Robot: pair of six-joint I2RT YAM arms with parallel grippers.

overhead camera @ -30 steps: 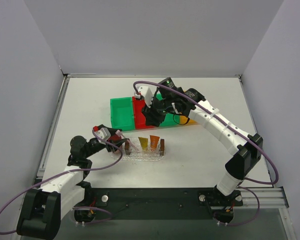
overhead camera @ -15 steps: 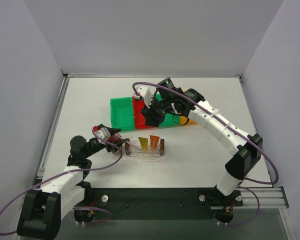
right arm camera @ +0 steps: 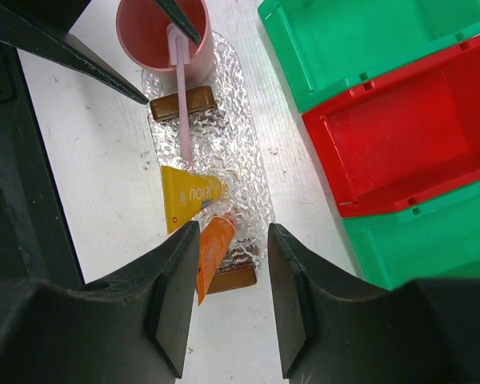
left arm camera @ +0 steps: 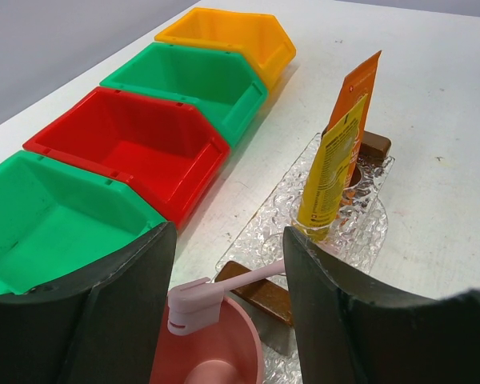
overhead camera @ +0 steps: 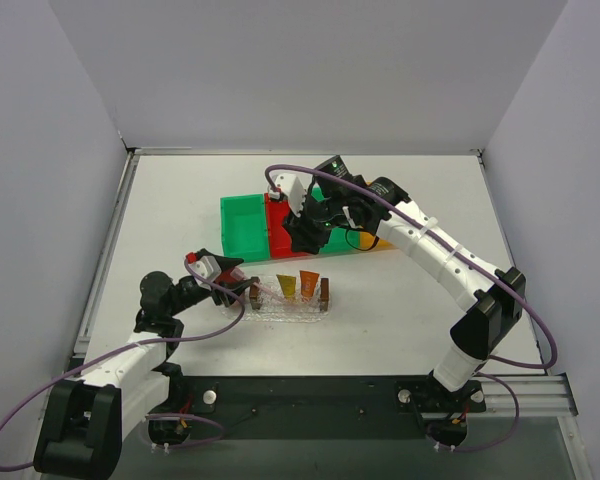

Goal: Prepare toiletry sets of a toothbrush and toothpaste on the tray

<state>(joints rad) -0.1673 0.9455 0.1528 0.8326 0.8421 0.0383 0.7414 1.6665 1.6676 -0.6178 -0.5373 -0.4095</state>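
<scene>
Left gripper (left arm camera: 230,236): we log its jaws apart, straddling the pink cup (left arm camera: 234,340). A gap shows between the cup and one finger. At the other finger we cannot tell whether they touch.

Item one, the toothbrush (left arm camera: 248,278): we find it between the two fingers and free of both. Its brush head rests over the cup's rim. Its handle slants away past the fingertips, across the near brown handle block of the tray (left arm camera: 266,299).

Item two, the toothpaste (left arm camera: 336,152): we count two tubes standing in the tray ahead of the fingertips. The yellow tube (left arm camera: 328,196) is nearer, and the orange tube (left arm camera: 358,88) is just behind it.

Item three, the bins (left arm camera: 136,148): four in a row, off to one side of the fingers and reaching beyond their tips.

Right gripper (right arm camera: 234,232): we log its jaws apart with nothing between them, held above the table. Both tubes show just past its fingertips, with the cup farther out.

Hidden or doubtful:
- The toothbrush's handle end goes behind a finger in the left wrist view.
- The cup's base is cut off by the frame edge.
- The orange tube's foot sits behind the yellow one.
- A left finger covers the brush head in the right wrist view.
- We cannot trace where the clear tray ends and the clear textured mat (right arm camera: 230,76) begins.
</scene>
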